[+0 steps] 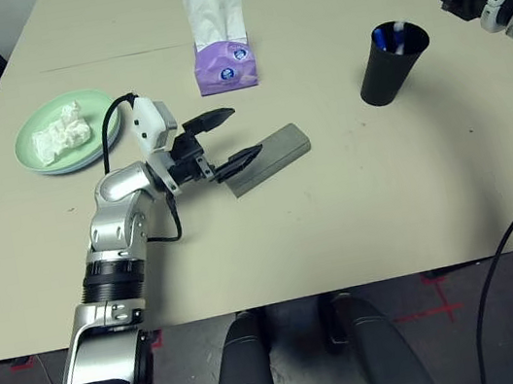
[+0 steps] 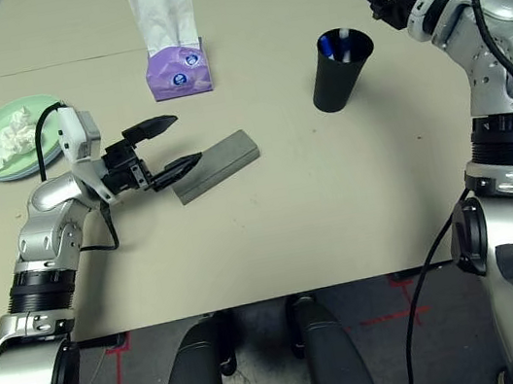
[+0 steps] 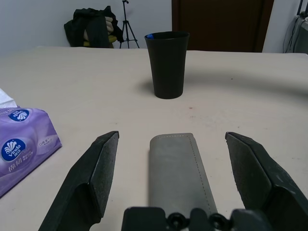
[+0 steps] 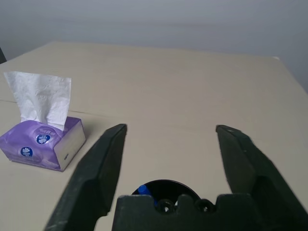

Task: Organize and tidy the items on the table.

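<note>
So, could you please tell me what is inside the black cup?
Something blue, likely pen caps, shows just inside the rim of the black cup. The cup's wall hides whatever lies lower, so their number is unclear.

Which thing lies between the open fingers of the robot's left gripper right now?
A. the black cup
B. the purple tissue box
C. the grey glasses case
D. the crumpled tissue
C: the left wrist view shows the grey glasses case lying flat on the table between the spread fingers of the left gripper, untouched by either.
</note>
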`<state>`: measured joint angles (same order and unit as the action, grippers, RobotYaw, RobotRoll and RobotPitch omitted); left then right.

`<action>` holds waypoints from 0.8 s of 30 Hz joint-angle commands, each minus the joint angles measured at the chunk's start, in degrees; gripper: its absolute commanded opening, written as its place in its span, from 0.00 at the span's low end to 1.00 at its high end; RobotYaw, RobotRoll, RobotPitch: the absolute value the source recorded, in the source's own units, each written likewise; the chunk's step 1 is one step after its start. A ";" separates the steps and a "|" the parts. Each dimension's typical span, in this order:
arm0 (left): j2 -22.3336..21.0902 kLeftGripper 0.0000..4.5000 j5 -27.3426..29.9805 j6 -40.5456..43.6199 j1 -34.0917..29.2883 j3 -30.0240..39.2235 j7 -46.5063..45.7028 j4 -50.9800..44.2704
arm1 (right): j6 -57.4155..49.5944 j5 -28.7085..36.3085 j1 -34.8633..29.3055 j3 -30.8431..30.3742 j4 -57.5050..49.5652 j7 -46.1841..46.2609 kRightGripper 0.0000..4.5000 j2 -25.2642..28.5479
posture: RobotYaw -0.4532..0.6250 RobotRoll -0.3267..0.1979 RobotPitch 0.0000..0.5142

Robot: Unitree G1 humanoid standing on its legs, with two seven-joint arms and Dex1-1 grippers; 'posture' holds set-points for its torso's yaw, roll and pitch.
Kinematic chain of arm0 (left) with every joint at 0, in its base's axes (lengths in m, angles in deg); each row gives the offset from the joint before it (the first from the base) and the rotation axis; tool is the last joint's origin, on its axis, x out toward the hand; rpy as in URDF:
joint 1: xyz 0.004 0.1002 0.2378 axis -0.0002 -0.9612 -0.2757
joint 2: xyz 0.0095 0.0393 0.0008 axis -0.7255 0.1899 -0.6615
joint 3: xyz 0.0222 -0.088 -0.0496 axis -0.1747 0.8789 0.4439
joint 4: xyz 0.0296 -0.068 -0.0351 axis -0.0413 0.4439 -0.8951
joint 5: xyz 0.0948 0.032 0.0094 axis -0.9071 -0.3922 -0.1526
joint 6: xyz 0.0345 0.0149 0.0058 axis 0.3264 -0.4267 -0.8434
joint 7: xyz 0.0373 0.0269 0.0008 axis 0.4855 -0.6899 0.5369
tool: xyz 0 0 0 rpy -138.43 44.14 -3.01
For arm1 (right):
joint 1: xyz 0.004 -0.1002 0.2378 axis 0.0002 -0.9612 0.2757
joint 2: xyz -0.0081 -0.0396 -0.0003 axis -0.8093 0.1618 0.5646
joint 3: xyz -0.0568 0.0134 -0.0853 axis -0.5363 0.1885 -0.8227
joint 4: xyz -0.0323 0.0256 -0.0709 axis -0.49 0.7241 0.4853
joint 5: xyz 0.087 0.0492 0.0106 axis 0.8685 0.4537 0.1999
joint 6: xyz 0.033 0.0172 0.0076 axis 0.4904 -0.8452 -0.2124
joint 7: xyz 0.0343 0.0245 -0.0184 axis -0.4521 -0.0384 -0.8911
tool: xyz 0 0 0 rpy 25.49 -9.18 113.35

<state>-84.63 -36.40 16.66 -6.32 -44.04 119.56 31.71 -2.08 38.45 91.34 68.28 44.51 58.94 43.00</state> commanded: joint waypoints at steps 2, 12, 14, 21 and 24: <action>-0.02 1.00 -0.63 -0.22 -0.62 -0.74 0.11 0.31 | -0.49 0.13 -0.75 0.05 -0.75 -0.09 0.99 0.52 | 0.47 0.62 0.35; -0.26 1.00 -0.51 0.26 -0.33 0.30 -1.43 0.18 | 4.90 1.96 -5.10 2.54 -2.21 -1.42 0.99 -1.31 | 0.46 0.62 0.33; -0.16 1.00 -0.85 1.34 -0.15 1.49 -5.13 -0.50 | 10.78 1.72 -9.67 3.39 -3.50 -2.30 0.99 -2.91 | 0.46 0.62 0.33; 3.37 1.00 0.12 6.20 -1.55 8.26 -24.23 -5.48 | 31.36 -1.46 -22.19 6.57 -3.35 1.66 0.99 -9.28 | 0.47 0.62 0.32; 5.58 1.00 -0.70 5.52 -1.46 12.25 -33.68 -5.81 | 38.60 -4.27 -24.71 7.17 -0.57 6.65 0.99 -11.89 | 0.47 0.62 0.32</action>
<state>-79.33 -36.49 22.17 -6.80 -33.69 90.19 26.58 32.67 35.81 68.04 74.11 42.47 63.41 31.57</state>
